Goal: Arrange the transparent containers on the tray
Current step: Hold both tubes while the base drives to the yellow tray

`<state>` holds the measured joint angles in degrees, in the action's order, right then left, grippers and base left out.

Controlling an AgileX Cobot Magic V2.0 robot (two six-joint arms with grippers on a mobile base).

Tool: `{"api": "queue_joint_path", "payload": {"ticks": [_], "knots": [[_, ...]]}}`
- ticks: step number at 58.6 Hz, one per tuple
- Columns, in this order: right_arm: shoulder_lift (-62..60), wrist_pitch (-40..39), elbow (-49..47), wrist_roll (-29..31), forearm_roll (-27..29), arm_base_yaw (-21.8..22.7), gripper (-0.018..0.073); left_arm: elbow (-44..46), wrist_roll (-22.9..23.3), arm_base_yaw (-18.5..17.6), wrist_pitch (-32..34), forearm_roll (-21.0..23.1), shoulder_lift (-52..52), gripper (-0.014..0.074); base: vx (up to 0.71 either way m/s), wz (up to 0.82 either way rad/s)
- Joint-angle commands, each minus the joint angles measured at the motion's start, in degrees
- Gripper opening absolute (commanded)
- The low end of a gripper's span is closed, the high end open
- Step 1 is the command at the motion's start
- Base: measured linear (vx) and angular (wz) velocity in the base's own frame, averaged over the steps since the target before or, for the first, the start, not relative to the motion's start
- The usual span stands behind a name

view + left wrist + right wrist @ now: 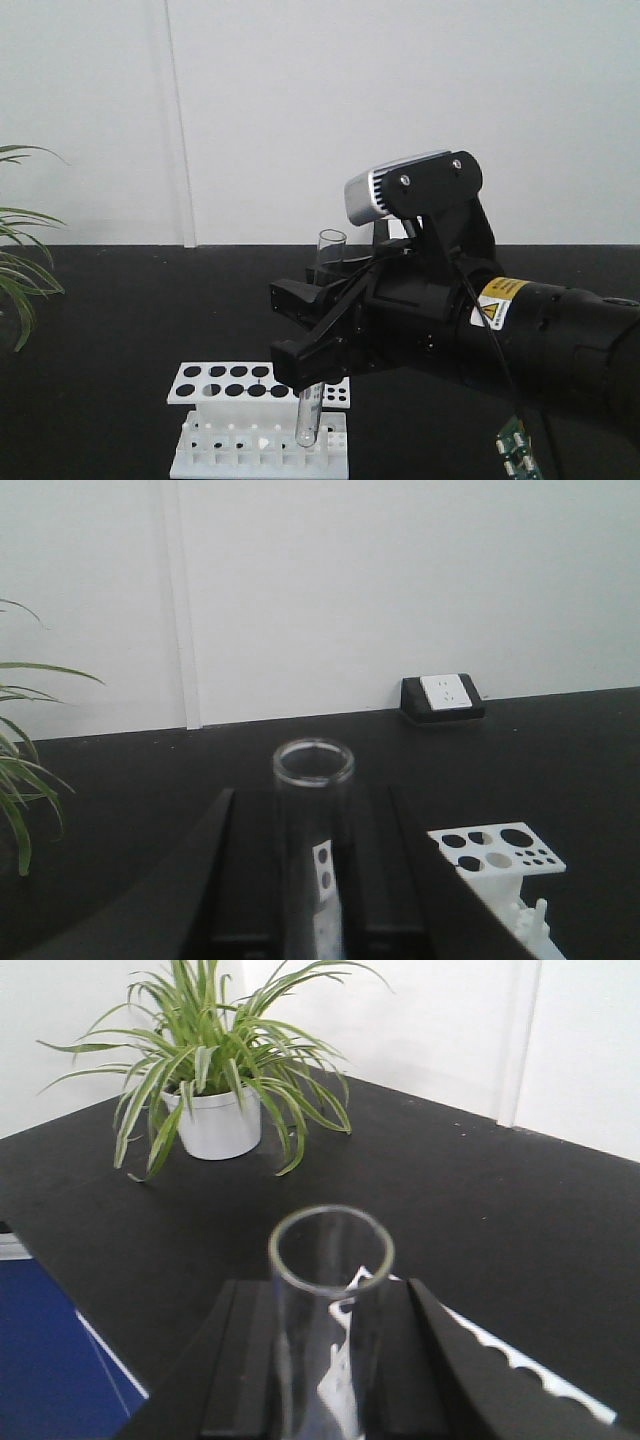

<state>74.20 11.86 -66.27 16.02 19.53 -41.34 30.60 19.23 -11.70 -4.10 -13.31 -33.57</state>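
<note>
Your left gripper [310,795] pinches upright test tube [313,770]; right gripper [325,1290] pinches second tube [330,1260]. Front view alone: rack [225,412] just below fingertips. Table [120,320] open beyond.

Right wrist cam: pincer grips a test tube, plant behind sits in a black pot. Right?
No: the pot is white, as the right wrist view shows. The right pincer does grip a test tube, plant behind.
</note>
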Motion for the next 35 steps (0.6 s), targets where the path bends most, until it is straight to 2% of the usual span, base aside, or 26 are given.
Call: {"api": "queue_joint_path", "payload": {"ticks": [1, 35], "knots": [[-1.8, -4.5, -2.1, 0.3, 0.0, 0.2, 0.0204, 1.7, 0.6, -0.2, 4.5, 0.3, 0.2, 0.0134, -0.2, 0.05], [-1.8, -4.4, -2.1, 0.3, 0.0, 0.2, 0.0206, 1.7, 0.6, -0.2, 4.5, 0.3, 0.2, 0.0134, -0.25, 0.04]]}}
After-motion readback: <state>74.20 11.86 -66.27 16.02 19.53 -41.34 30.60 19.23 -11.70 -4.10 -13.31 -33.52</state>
